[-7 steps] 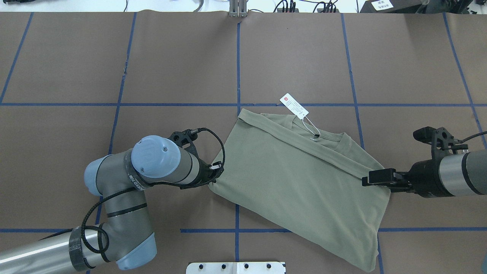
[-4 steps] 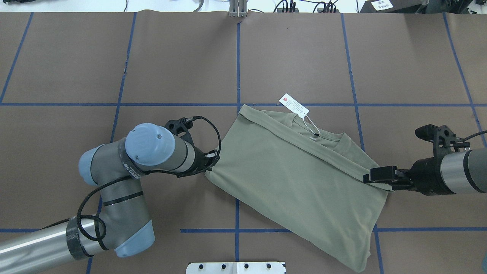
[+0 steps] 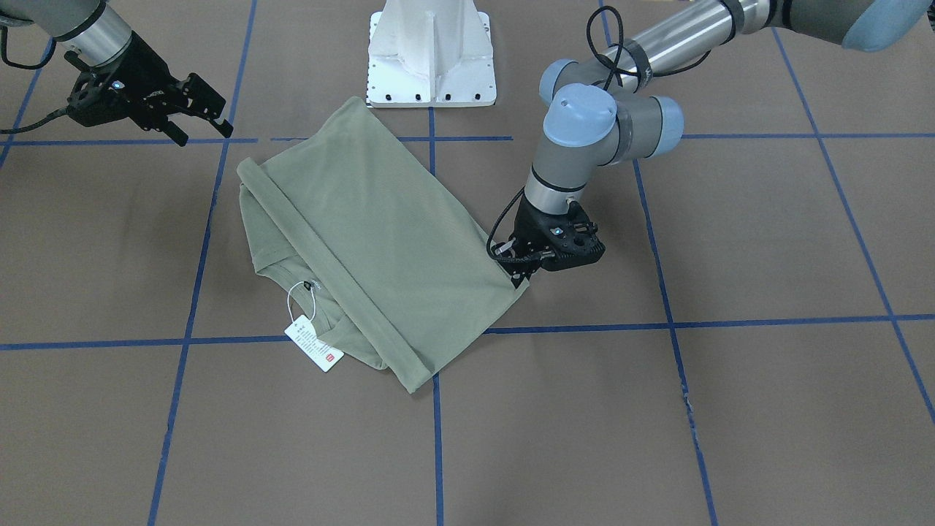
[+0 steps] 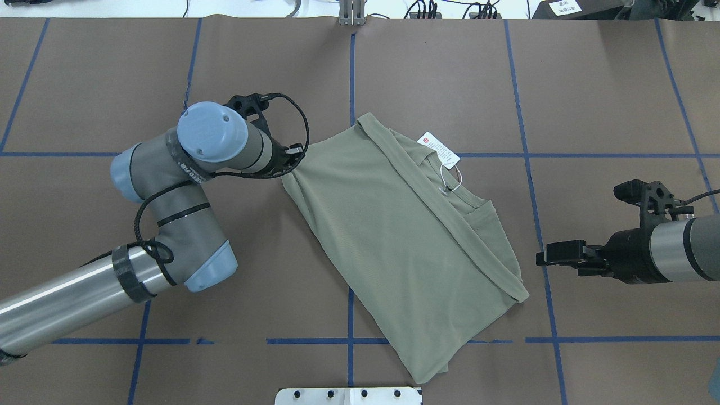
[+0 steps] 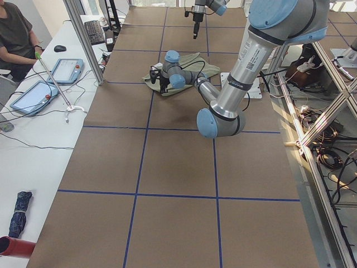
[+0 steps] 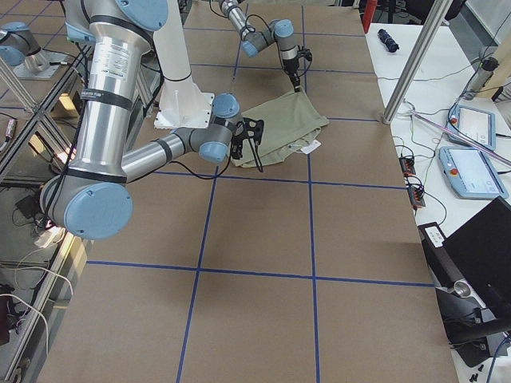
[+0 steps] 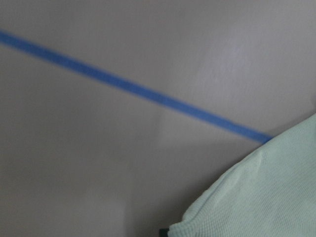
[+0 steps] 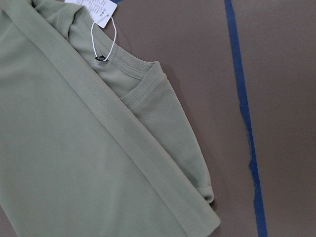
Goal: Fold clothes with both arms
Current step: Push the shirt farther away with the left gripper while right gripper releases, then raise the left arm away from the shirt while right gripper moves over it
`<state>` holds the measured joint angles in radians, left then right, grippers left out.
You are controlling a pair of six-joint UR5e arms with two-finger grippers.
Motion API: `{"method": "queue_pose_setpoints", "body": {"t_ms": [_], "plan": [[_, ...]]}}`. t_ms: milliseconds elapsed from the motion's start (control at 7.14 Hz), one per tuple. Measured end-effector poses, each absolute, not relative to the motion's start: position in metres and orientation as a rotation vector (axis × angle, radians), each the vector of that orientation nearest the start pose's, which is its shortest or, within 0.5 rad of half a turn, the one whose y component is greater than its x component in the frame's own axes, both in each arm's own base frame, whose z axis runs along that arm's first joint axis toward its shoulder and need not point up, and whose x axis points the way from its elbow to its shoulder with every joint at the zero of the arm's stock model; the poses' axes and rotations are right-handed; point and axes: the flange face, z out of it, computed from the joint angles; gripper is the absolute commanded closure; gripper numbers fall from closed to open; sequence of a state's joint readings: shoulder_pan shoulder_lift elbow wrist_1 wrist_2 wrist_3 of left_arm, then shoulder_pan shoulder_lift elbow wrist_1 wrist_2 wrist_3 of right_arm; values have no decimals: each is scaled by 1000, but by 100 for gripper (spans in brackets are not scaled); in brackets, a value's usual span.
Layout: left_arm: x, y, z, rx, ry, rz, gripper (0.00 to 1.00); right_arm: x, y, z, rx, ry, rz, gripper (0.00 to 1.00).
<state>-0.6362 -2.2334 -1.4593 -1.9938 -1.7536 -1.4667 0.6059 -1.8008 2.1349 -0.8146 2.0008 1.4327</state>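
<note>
My left pincer (image 3: 520, 276) is clamped on a corner of the green shirt (image 4: 394, 225) lying on the tabletop (image 4: 619, 84). My right pincer (image 3: 203, 124) is spread apart, near the shirt but not touching it.

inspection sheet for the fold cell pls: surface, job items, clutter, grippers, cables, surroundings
surface: brown table cover with a blue tape grid, lying flat.
job's things: sage-green shirt lies folded and diagonal on the cover; its white hang tag sits by the collar.
clutter: nothing seen on the cover.
grippers: left gripper is at the shirt's corner and looks clamped on it; right gripper is open, apart from the shirt.
cables: black cable loops over the left wrist; nothing seen snagged on the shirt.
surroundings: white pedestal base at the robot's side; side table with tablets; seated person beside it.
</note>
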Motion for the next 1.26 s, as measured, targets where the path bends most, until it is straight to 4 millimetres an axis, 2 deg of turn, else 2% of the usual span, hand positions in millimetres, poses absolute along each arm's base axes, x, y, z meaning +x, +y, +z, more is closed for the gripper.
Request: {"method": "queue_pose_setpoints", "body": {"t_ms": [280,420,560,700,840,1260], "plan": [[531,-595,271,290,995,-397,100,-278,-304,401,31,-1139,182,0],[538,-621,278,335,1000,-399,100,-278,-305,401,30,-1139,183,0],[544,-641,274,380,1000,-402,100,-278,-305,401,30,-1139,183,0],[552,-658,265,422,1002,-411,100,-279,-305,402,30,-1138,184,0],[561,-670,265,457,1007,-413,100,-279,-305,402,29,-1137,183,0],[570,-683,272,528,1003,-352,100,-282,-307,399,33,-1144,181,0]]}}
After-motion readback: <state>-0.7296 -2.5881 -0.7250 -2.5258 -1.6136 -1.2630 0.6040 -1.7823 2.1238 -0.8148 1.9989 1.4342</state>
